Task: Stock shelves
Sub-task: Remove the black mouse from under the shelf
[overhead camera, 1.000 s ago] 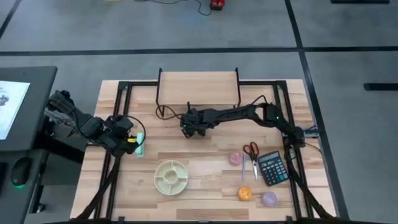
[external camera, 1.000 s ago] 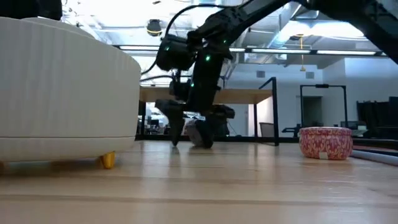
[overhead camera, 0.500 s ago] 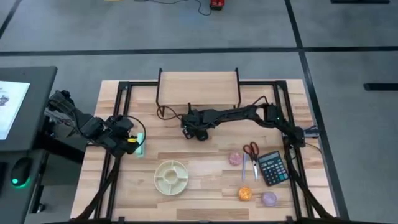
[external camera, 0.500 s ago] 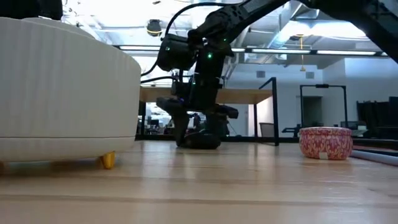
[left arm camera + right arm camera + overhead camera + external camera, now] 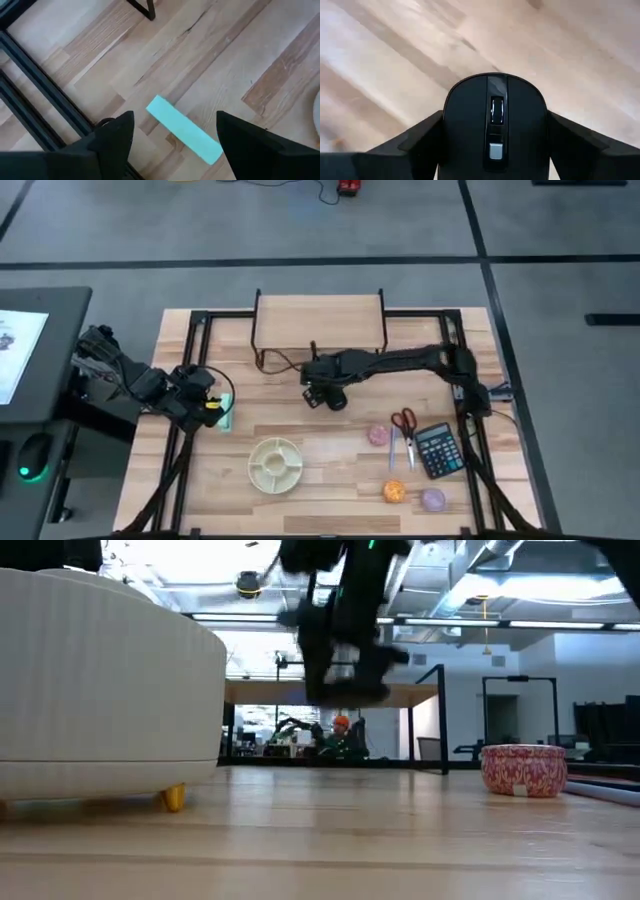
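A black computer mouse (image 5: 495, 120) hangs above the table's middle, with my right gripper (image 5: 328, 393) shut on it. In the low view the gripper and mouse (image 5: 345, 690) are well above the tabletop. The shelves (image 5: 318, 320) stand on thin black legs at the table's far middle, just beyond that gripper, with a bare top. My left gripper (image 5: 172, 145) is open near the table's left edge, above a mint-green bar (image 5: 184, 129) that lies flat on the wood. My right gripper pinches the mouse's two long sides (image 5: 451, 125) between its two fingers (image 5: 415, 142), which come from above and lie along the mouse. The mouse is lifted clear of the table, its wheel-and-button face toward the wrist camera.
A round cream divided tray (image 5: 275, 463) sits at the near middle. Scissors (image 5: 404, 423), a calculator (image 5: 436, 450) and small round pink (image 5: 378, 436), orange (image 5: 394, 491) and purple (image 5: 432, 499) items lie at the near right. Black frame rails (image 5: 190, 380) border the tabletop.
My right gripper was down at the tabletop on the mouse. It has risen with the mouse and moved a little toward the table's right edge. The mouse, on the wood before, now hangs clear of it.
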Robot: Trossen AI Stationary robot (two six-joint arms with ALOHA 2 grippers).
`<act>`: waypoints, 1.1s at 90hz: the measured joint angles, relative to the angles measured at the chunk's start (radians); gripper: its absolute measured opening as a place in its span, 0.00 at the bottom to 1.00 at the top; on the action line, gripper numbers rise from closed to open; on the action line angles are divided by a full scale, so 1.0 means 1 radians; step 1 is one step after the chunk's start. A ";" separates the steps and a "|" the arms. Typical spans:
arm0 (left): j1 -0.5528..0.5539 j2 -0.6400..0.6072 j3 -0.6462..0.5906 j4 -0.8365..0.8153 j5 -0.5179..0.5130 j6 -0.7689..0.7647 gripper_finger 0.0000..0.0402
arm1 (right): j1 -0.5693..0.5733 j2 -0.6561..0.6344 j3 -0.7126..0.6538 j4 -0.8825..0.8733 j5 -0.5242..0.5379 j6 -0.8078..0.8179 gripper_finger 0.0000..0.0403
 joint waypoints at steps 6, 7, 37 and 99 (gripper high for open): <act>0.000 0.000 0.000 0.000 0.000 0.010 0.64 | 0.061 -0.029 -0.001 0.000 -0.005 0.026 0.70; 0.000 0.000 0.000 0.000 0.000 0.011 0.64 | 0.072 -0.033 -0.001 0.001 -0.005 0.029 0.70; 0.000 0.000 0.000 0.002 -0.003 0.015 0.64 | 0.464 -0.006 -0.063 0.043 0.012 0.285 0.70; 0.000 0.000 0.000 0.088 0.058 0.106 0.64 | 0.551 0.186 -0.091 0.117 0.006 0.382 0.81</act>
